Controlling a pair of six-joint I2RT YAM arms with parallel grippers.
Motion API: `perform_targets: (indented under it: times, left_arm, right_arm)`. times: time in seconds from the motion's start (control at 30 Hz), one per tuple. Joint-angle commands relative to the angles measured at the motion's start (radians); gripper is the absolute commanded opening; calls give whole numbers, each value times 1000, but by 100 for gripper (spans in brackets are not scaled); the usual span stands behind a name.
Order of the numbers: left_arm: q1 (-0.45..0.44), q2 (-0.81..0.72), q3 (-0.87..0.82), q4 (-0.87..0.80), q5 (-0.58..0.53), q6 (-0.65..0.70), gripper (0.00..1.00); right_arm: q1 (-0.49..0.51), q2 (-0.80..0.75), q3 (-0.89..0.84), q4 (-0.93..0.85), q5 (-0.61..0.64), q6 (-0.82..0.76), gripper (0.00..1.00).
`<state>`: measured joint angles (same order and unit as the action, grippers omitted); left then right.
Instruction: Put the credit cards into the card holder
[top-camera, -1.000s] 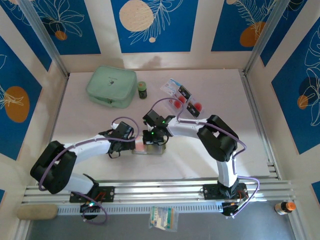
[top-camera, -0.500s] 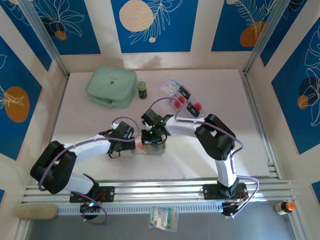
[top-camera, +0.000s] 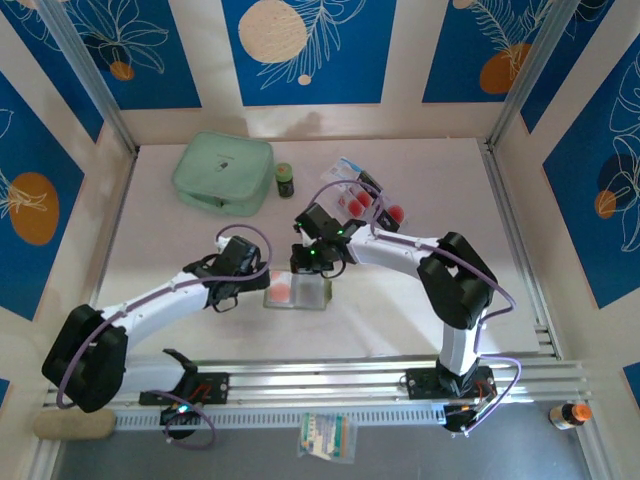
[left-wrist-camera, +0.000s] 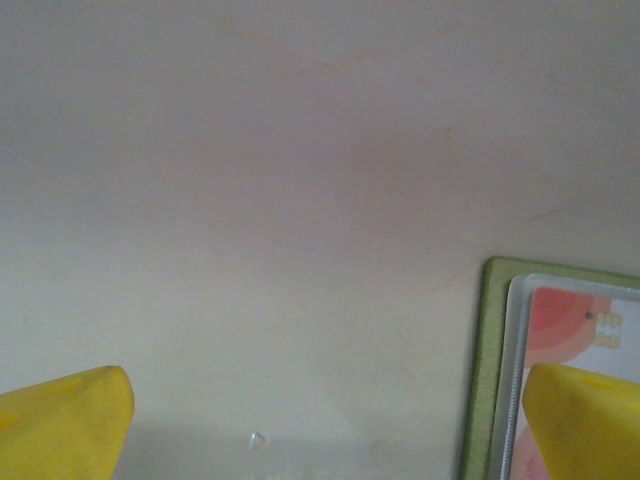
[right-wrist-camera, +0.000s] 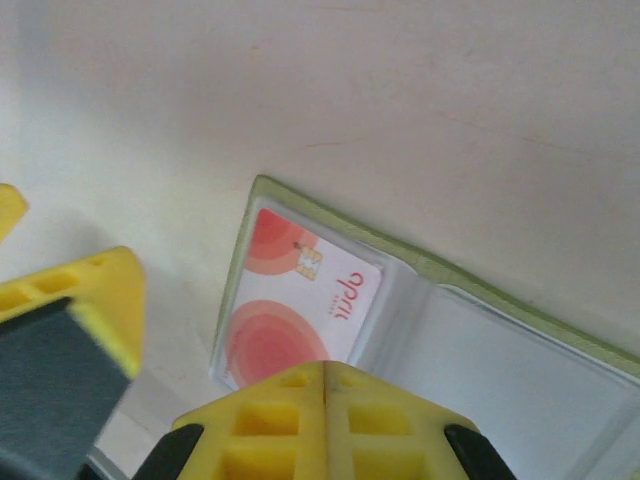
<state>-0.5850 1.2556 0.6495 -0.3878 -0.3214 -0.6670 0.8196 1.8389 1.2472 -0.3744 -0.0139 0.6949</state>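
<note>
**One card sleeved, only L fingers open**

Card holder (top-camera: 297, 291) lies opened flat on tabletop (top-camera: 170, 235), btwn the two arms. L fingers (top-camera: 252, 285) are spread wide, gripping nothing. Holder's olive edge sits right by their R-side tip, w/ bare tabletop btwn the tips. R fingers (top-camera: 318, 268) sit over holder's far edge, shut, nothing held. Just ahead of R fingers, a whitish sleeved card (right-wrist-camera: 300, 310) w/ red dots is tucked in one clear sleeve, a second sleeve beside it. Other credit cards (top-camera: 360, 200) lie bunched well beyond R fingers, apart from holder. Mint pouch (top-camera: 222, 172) and small green jar (top-camera: 285, 179) are far past L fingers.
</note>
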Motion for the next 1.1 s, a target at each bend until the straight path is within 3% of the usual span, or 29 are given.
perform_targets:
  times: [0.0,0.4,1.07]
  left_arm:
    - [18,-3,24,-54,-44,31,100]
    - [21,39,-8,0,-37,47,100]
    - [21,145,-8,14,-19,37,100]
  right_arm:
    - [14,17,5,-44,11,-20,0]
    - [80,81,43,-73,53,-20,0]
    - [89,153,91,-70,34,-17,0]
